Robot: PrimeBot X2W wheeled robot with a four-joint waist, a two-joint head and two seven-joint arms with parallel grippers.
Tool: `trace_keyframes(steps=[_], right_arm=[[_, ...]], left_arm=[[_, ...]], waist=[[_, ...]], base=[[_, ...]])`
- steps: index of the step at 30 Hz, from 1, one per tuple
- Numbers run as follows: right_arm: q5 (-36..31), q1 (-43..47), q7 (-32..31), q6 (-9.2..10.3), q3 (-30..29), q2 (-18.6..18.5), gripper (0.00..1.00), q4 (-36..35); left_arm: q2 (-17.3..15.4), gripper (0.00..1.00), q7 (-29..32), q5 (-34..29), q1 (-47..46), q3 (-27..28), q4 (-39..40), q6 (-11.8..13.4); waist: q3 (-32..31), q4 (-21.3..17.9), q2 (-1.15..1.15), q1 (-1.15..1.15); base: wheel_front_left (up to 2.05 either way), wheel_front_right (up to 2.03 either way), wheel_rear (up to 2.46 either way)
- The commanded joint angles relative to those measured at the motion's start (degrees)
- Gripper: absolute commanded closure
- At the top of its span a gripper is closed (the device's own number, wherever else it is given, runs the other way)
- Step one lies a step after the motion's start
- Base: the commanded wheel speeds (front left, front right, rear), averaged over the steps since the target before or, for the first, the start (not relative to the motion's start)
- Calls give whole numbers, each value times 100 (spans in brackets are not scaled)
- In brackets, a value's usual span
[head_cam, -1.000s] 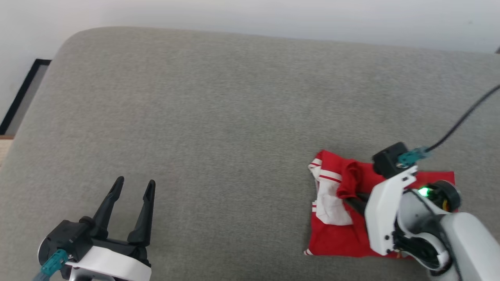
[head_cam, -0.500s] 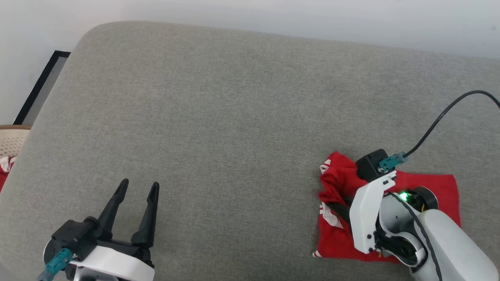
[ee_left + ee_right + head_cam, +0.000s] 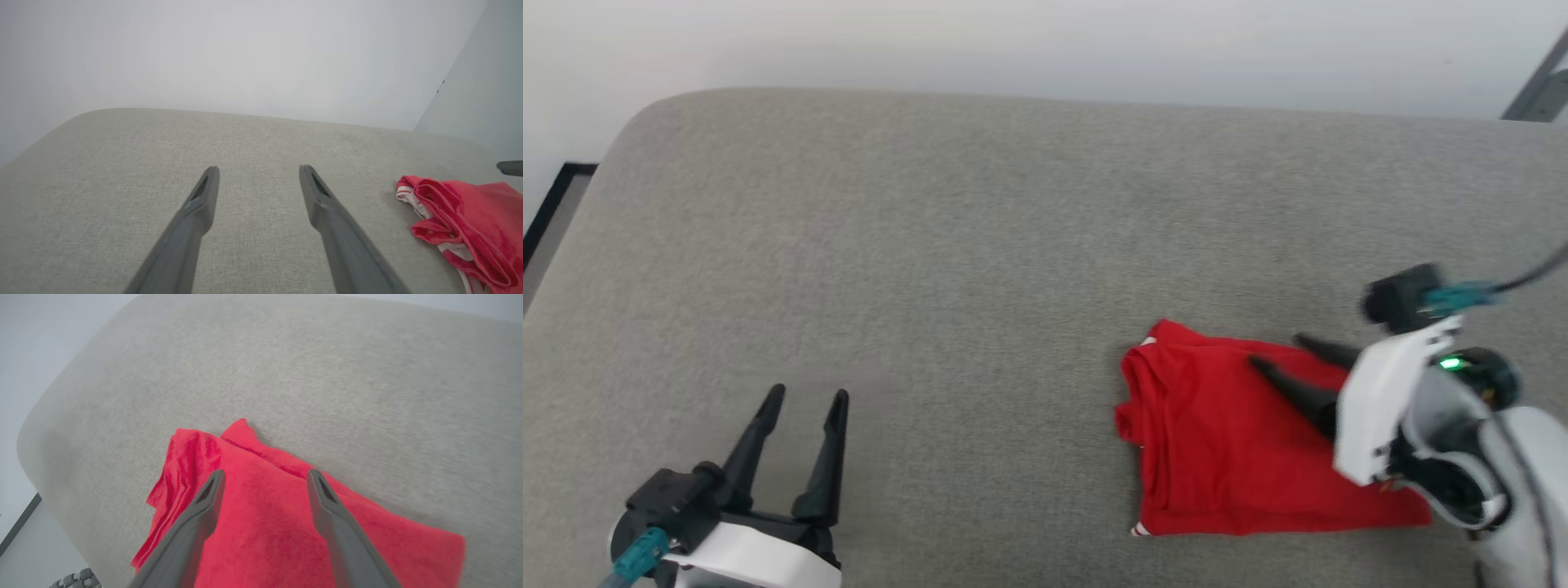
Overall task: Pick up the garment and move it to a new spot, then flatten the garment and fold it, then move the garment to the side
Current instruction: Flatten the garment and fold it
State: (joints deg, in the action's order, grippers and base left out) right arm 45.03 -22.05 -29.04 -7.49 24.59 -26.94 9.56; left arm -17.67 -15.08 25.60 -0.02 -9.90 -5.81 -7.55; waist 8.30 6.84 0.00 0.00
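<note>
1. The right gripper [image 3: 265,473] stands spread wide over the red jersey [image 3: 1225,441], holding nothing. Whether its tips brush the cloth is unclear; if they do, lifting away could drag the top layer.
2. The red jersey lies folded at the right of the grey cushion [image 3: 980,245]. Its bunched left edge could slump open.
3. The left gripper [image 3: 809,394], spread and empty, sits well apart.

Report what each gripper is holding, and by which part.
Nothing is held. The right gripper stands open over the folded garment, no cloth between its fingers; the left gripper is open above the grey cushion.
</note>
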Motion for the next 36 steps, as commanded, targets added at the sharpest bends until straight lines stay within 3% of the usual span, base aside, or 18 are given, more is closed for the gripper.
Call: trace_keyframes(steps=[1, 6, 19, 25, 36], right_arm=[[76, 72, 223, 0, -140, -79, 0, 39], [110, 150, 1109, 0, -451, -154, 0, 430], [-965, 286, 4194, 1, -689, 173, 0, 1975], [-1198, 688, 4420, 0, -1044, 341, 0, 1973], [-1765, 2099, 4426, 0, -2108, 692, 0, 933]], left_arm=[[38, 0, -9, 55, 45, -37, -6, 14], [124, 0, -9, 132, 53, -36, -81, 14], [273, 0, -9, 334, 291, 254, -316, 14], [356, 0, -9, 207, 503, 362, -272, 14], [393, 0, -9, -113, 1230, 627, 275, 14]], waist=[[-58, -105, 0, 0], [-134, -289, 0, 0], [-568, -628, 0, 0], [-748, -611, 0, 0], [-890, -549, 0, 0]], base=[[0, 0, 0], [0, 0, 0], [0, 0, 0], [0, 0, 0], [0, 0, 0]])
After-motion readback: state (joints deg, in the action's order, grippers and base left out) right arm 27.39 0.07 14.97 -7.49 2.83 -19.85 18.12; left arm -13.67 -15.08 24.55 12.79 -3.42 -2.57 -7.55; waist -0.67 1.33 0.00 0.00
